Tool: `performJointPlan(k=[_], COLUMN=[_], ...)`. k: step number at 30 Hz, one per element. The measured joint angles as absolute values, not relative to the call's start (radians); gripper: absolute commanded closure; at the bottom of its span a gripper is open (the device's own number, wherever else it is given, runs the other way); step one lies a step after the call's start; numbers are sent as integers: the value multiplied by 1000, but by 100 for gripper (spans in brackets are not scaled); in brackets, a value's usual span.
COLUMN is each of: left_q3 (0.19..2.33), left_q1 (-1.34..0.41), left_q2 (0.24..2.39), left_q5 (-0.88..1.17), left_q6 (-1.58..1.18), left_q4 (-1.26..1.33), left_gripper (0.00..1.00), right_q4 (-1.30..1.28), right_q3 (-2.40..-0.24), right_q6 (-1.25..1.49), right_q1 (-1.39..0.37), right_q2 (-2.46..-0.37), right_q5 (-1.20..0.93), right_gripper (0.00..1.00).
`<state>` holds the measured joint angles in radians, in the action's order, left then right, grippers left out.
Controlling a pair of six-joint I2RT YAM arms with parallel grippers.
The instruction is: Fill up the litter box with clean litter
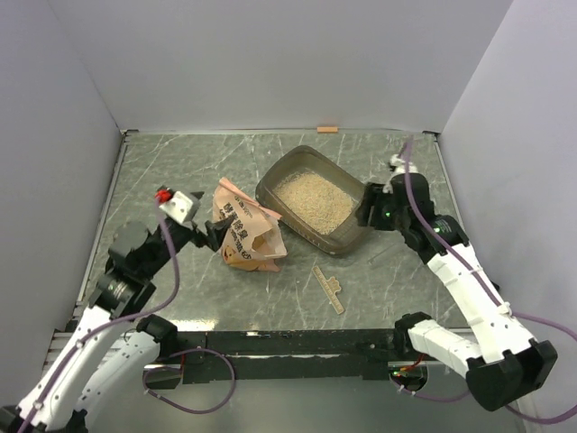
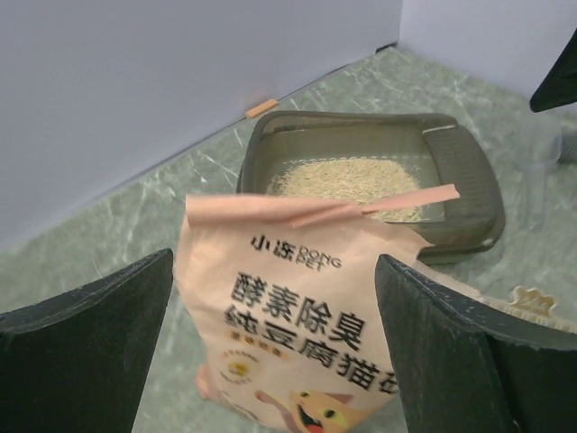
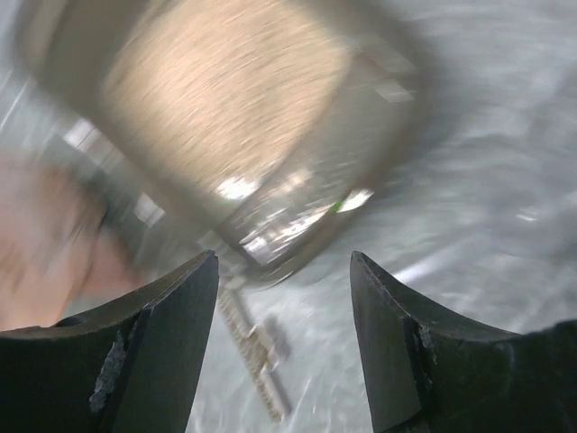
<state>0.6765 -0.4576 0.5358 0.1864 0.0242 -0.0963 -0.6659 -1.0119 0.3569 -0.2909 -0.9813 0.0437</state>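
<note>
My two arms are bolted at the near edge of the table (image 1: 180,171), a grey-green marbled surface. Just ahead of my bases a small tan strip (image 1: 329,290) lies flat on it.

Further in on my left, my left gripper (image 2: 273,289) stands spread wide. Its fingers point at the orange-pink bag (image 1: 248,230), which stands on the table just ahead of them. I see no squeeze on it.

Beyond the bag, right of centre, the litter box (image 1: 356,236) sits at an angle. The clean litter (image 1: 311,200) lies as a pale sandy layer over its floor.

My right gripper (image 3: 284,271) is just beside the box's right end, with its fingers parted and nothing between them. That wrist view is blurred, so I cannot tell whether they touch the rim.

Plain white walls (image 1: 270,63) close in the back and both sides. A small orange tab (image 1: 327,129) lies at the foot of the back wall.
</note>
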Motion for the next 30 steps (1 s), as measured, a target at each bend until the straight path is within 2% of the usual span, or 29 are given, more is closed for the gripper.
performJointPlan(k=[4,7,17,24,30], left_q3=[772,803,889,933,933], left_q1=[-461,-471,-531,-546,-561], left_q2=[670,736,879,970,1077], left_q5=[233,248,264,168,97], left_q6=[199,326,804,1002,1078], left_q4=[-111,-144,-298,-307,-342], left_gripper=[3,3,3,3,3], right_q4=[-697,-717,-714,-669,-658], right_q3=[-1056,-1059,-912,-782,-759], right_q6=[303,282,261,274,275], right_q1=[-448,-495,-519,-536,-541], right_q2=[-991,-982,-796,-743,-730], right_q5=[21,11,-86,-204,-243], right_gripper=[30,29,28,26,25])
